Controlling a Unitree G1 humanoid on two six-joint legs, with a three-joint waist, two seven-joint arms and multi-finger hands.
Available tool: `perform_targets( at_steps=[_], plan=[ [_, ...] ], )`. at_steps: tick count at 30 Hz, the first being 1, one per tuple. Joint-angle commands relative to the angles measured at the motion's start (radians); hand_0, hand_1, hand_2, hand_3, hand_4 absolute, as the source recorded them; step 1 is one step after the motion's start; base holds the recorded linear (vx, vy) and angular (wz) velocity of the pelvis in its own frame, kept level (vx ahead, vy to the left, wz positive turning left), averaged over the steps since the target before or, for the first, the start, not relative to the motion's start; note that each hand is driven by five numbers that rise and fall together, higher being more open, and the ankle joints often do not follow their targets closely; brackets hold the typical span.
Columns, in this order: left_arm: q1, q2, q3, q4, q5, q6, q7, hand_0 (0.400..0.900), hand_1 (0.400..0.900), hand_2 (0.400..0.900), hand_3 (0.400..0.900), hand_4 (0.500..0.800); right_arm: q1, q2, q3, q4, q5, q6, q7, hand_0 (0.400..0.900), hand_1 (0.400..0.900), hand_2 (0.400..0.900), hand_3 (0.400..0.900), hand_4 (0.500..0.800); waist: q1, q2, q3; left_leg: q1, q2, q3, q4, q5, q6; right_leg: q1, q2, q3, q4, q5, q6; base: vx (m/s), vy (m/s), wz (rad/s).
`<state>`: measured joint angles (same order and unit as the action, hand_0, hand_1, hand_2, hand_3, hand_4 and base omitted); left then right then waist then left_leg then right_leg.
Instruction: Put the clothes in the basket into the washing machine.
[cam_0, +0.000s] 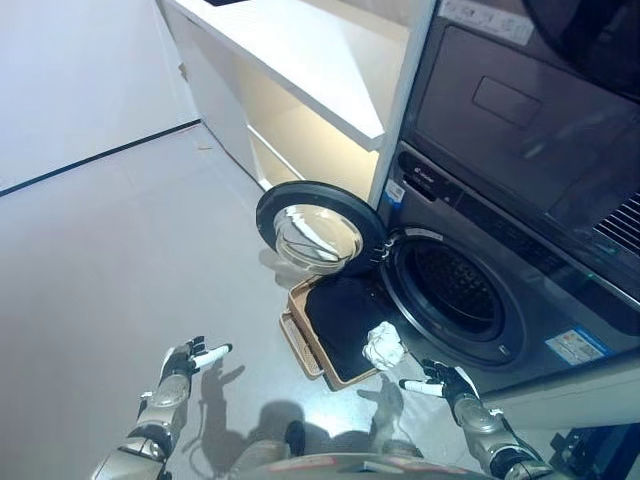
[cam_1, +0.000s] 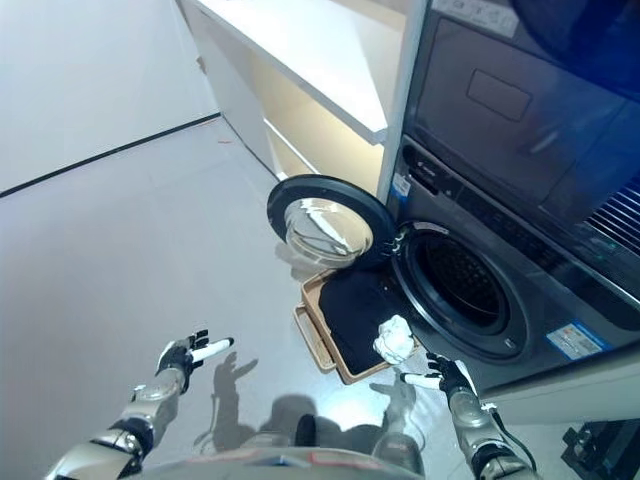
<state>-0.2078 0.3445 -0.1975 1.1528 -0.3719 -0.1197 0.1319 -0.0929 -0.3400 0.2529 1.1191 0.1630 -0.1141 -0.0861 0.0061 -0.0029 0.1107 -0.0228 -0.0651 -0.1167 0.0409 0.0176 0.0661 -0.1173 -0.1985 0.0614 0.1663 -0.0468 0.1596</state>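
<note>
Washing machine door open; basket just in front holds dark clothes and a white garment. Left hand and right hand near, fingers apart, holding nothing.

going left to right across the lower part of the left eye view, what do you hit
left hand → basket → white cloth → right hand → washer drum
</note>
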Motion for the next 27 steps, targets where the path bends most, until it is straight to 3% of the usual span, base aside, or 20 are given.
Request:
perform_targets(
  at_steps=[1,5,8,11,12,15,17,23,27],
  plan=[
    [-0.012,0.035,0.04,-0.038,0.011,-0.041,0.009,0.9,0.9,0.9,0.9,0.8,-0.038,-0.058,-0.018,-0.045,-0.003,-0.044,-0.038,0.9,0.9,0.9,0.9,0.8,-0.009,-0.069,0.011,-0.025,-0.034,-0.024,0.149,-0.118,-0.051,-0.037,-0.022,-0.001,-0.084,0.19,0.009,0.28,-0.141,0.27],
    [0.003,0.018,0.05,-0.023,0.012,-0.037,0.008,0.9,0.9,0.9,0.9,0.8,-0.025,-0.056,-0.022,-0.027,-0.011,-0.04,-0.032,0.9,0.9,0.9,0.9,0.8,-0.028,-0.078,0.02,0.061,-0.019,-0.061,0.154,-0.189,-0.066,-0.11,-0.017,-0.023,-0.115,0.248,0.023,0.35,-0.171,0.35],
    [0.021,0.006,0.048,-0.024,0.022,-0.028,0.001,0.9,0.9,0.9,0.9,0.8,0.03,-0.058,-0.041,-0.024,-0.011,-0.04,-0.021,0.9,0.9,0.9,0.9,0.8,-0.054,-0.084,0.004,0.117,0.012,-0.105,0.191,-0.23,-0.088,-0.11,0.02,0.015,-0.055,0.207,0.012,0.42,-0.182,0.66],
    [0.021,-0.015,0.017,-0.056,0.015,-0.026,-0.013,0.9,0.9,0.9,0.9,0.8,0.051,-0.083,-0.035,-0.017,-0.056,-0.031,-0.02,0.9,0.9,0.9,0.9,0.8,-0.071,-0.078,0.015,0.053,0.042,-0.066,0.339,-0.173,-0.115,-0.054,0.011,-0.042,-0.014,0.179,-0.016,0.2,-0.123,1.09],
    [0.008,-0.022,-0.001,-0.069,0.004,-0.033,-0.009,0.9,0.9,0.9,0.9,0.8,0.037,-0.091,-0.041,-0.007,-0.059,-0.034,-0.042,0.9,0.9,0.9,0.9,0.8,-0.073,-0.071,0.021,0.012,0.068,-0.032,0.286,-0.148,-0.122,-0.042,0.003,-0.074,-0.023,0.159,-0.017,0.0,-0.031,0.66],
    [-0.023,-0.025,-0.034,-0.085,-0.009,-0.047,0.015,0.9,0.9,0.9,0.9,0.8,-0.033,-0.118,-0.023,0.005,-0.075,-0.036,-0.084,0.9,0.9,0.9,0.9,0.8,-0.045,-0.053,0.049,-0.128,0.114,-0.027,0.182,-0.055,-0.153,-0.037,0.003,-0.068,-0.038,0.144,-0.011,0.03,0.027,-0.02],
    [-0.054,-0.017,-0.064,-0.127,-0.025,-0.055,0.028,0.9,0.9,0.9,0.9,0.8,-0.105,-0.137,0.022,0.022,-0.127,-0.027,-0.119,0.9,0.9,0.9,0.9,0.8,-0.039,-0.04,0.08,-0.177,0.142,0.027,0.191,-0.028,-0.162,-0.05,-0.005,-0.076,-0.041,0.149,-0.011,-0.04,0.031,0.0],
    [-0.233,0.0,-0.114,-0.179,-0.075,-0.106,0.098,0.9,0.9,0.9,0.9,0.8,-0.48,-0.173,0.266,0.119,-0.382,0.036,-0.214,0.9,0.9,0.9,0.9,0.8,-0.004,0.007,0.211,-0.319,0.103,0.069,0.179,-0.009,-0.153,-0.258,-0.059,-0.055,-0.031,0.216,-0.002,-0.23,0.133,-0.05],
    [-0.274,0.006,-0.115,-0.224,-0.101,-0.116,0.118,0.9,0.9,0.9,0.9,0.8,-0.558,-0.169,0.291,0.16,-0.408,0.061,-0.226,0.9,0.9,0.9,0.9,0.8,0.01,0.026,0.259,-0.376,0.095,0.067,0.2,-0.009,-0.154,-0.306,-0.079,-0.067,-0.018,0.224,0.003,-0.11,0.051,0.1]
  ],
)
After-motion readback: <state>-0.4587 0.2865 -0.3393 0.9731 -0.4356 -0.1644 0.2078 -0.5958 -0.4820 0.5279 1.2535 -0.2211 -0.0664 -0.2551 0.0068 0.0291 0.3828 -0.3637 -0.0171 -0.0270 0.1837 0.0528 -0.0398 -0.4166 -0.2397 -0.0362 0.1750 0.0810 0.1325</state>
